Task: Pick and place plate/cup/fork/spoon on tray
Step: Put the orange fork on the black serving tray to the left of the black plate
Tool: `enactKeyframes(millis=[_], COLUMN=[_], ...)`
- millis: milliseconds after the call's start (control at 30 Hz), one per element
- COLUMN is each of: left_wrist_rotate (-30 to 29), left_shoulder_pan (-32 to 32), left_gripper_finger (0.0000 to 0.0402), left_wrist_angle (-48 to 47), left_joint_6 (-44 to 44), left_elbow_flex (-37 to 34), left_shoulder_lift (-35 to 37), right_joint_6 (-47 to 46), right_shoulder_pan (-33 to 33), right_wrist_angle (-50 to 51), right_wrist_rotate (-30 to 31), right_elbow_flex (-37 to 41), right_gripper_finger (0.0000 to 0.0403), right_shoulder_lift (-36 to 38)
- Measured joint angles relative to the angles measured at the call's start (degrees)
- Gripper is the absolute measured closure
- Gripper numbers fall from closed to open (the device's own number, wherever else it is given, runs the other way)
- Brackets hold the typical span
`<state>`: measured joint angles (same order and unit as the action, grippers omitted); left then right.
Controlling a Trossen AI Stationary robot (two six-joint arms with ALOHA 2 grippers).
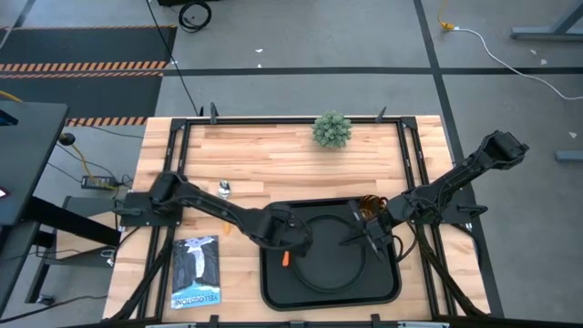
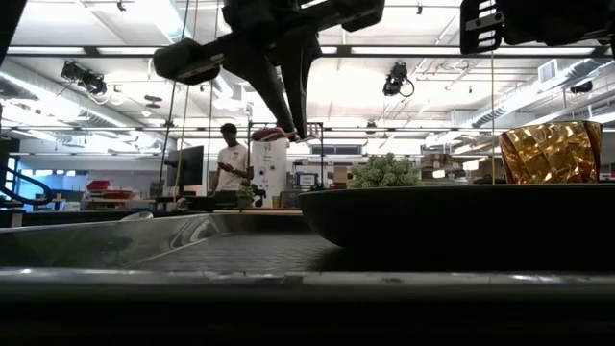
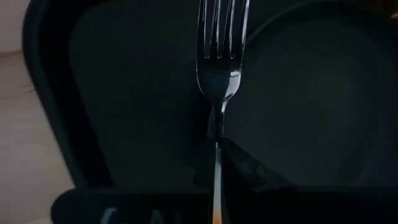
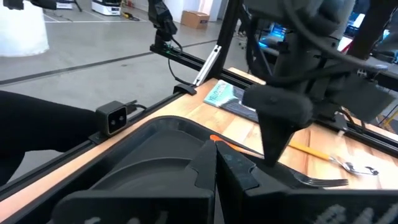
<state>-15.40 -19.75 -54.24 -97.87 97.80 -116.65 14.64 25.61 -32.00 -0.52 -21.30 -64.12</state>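
The black tray lies at the table's near middle, with the round black plate in it. My left gripper is over the tray's left part, shut on the fork, which is well above the tray in the low view. My right gripper hovers over the plate's right part, shut and empty. The amber cup stands at the tray's far right corner. The spoon lies on the wood to the tray's far left, and its bowl shows in the high view. My left gripper pinches the fork between its two fingers at the thin neck, where the metal meets the orange handle. The fingers come from above, pointing down, and lie across the fork. The fork is lifted clear and about level, with its tines out over the plate's rim and its handle end toward the near edge.
A small green potted plant stands at the far edge. A magazine lies on the wood left of the tray. A person stands in the room far behind the table.
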Motion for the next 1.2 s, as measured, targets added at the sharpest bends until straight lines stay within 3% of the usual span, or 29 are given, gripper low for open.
enactKeyframes(millis=[567, 900, 1200], left_wrist_rotate=[2.5, 3.7, 5.0], left_shoulder_pan=[-0.3, 0.0, 0.4], left_gripper_finger=[0.0385, 0.0385, 0.0385], left_wrist_angle=[-2.6, 4.7, 5.8], left_joint_6=[0.2, 1.1, 2.2], left_elbow_flex=[1.9, 2.0, 1.9], left_shoulder_lift=[-7.7, -10.2, -10.5], right_joint_6=[0.3, 0.3, 0.3], right_shoulder_pan=[0.3, 0.3, 0.3], right_wrist_angle=[-0.3, -0.4, -0.1], right_wrist_rotate=[0.0, 0.0, -0.1], right_elbow_flex=[0.0, 0.0, 0.0], right_gripper_finger=[0.0392, 0.0392, 0.0392], right_shoulder_lift=[0.0, 0.0, 0.0])
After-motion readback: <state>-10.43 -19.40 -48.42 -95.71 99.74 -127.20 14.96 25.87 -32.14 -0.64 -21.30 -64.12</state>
